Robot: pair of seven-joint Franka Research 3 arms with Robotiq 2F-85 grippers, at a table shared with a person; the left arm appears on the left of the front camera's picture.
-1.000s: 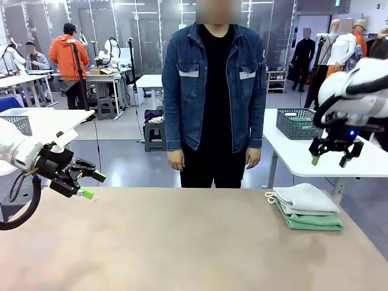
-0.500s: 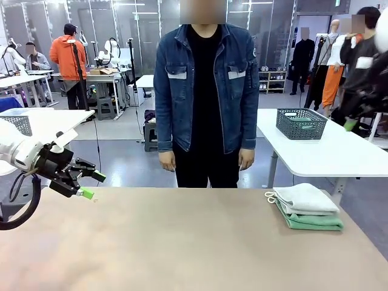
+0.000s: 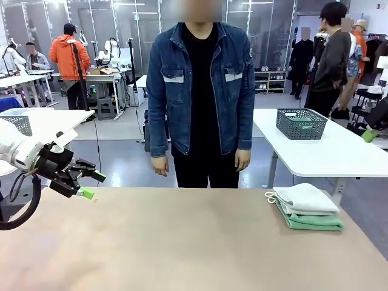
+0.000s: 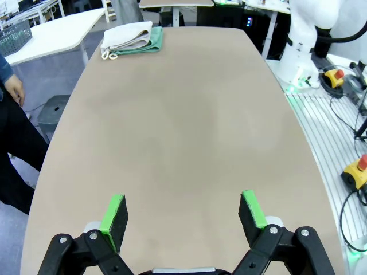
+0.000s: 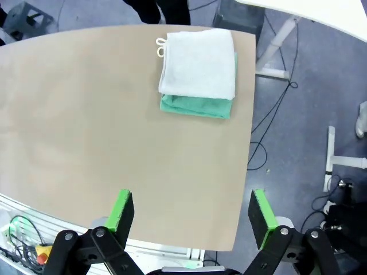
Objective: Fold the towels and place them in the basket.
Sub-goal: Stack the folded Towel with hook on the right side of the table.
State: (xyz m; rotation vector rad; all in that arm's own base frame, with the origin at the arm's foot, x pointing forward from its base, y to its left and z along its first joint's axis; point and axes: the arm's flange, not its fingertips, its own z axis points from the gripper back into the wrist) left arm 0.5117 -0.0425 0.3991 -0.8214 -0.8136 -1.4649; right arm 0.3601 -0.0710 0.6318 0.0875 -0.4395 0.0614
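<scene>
Two folded towels lie stacked at the table's right side, the off-white one on the mint green one. The right wrist view looks down on the off-white towel and the green towel from high up. My right gripper is open and holds nothing, well above them; one green fingertip shows at the front view's right edge. My left gripper hangs open and holding nothing over the table's left edge, far from the towels. The dark grey basket stands on a white side table behind.
A person in a denim jacket stands at the far edge, hands down. One hand shows at the left of the left wrist view. Another lattice basket sits on a white table at the left.
My right arm has swung up and out to the right, leaving the front view almost wholly. The person has shifted a little to the left. The left arm and the towels have not moved.
</scene>
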